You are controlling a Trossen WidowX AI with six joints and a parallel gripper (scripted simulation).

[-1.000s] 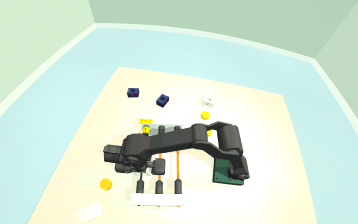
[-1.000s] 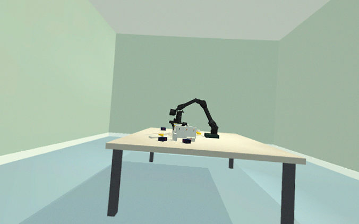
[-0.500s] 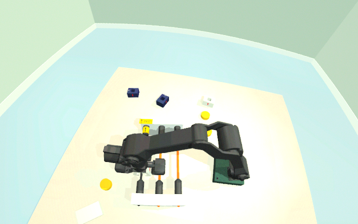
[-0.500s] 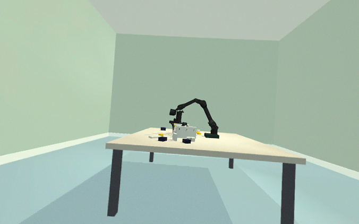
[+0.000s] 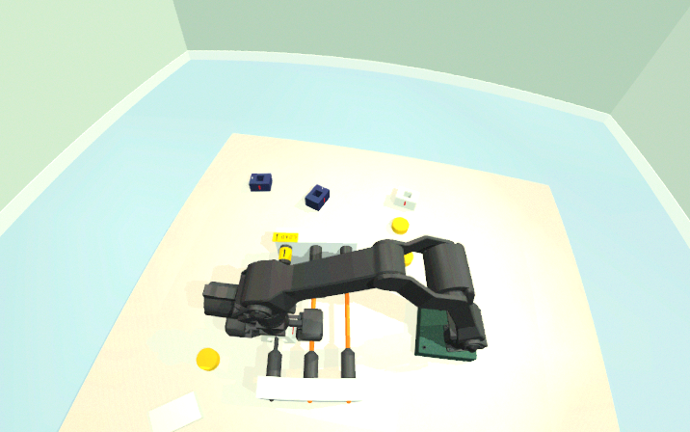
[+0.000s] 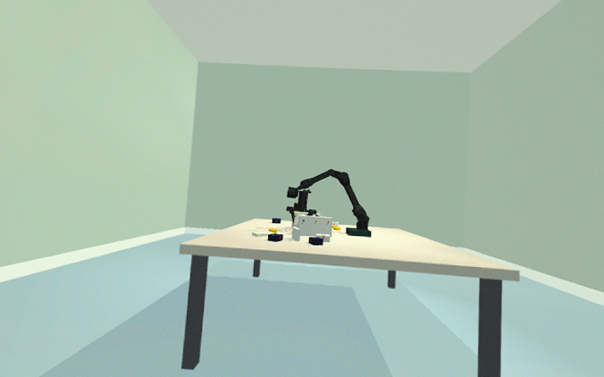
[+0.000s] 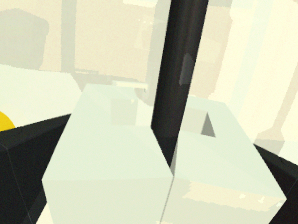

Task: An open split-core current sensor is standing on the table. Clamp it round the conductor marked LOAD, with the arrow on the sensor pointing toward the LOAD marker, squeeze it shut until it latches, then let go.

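A white split-core sensor sits around the black conductor. Its two halves meet along a seam at the near edge in the wrist view; whether it is latched cannot be told. My gripper is shut on the sensor, one dark finger on each side. In the top view the arm hides most of the sensor; a red mark shows, but its arrow's direction is unreadable. The yellow LOAD marker lies behind the far end of this conductor, beyond a yellow band with a black arrow.
Two orange conductors run beside the black one, into a white end panel. Two navy sensors and another white one stand at the back. Yellow discs and a white card lie around.
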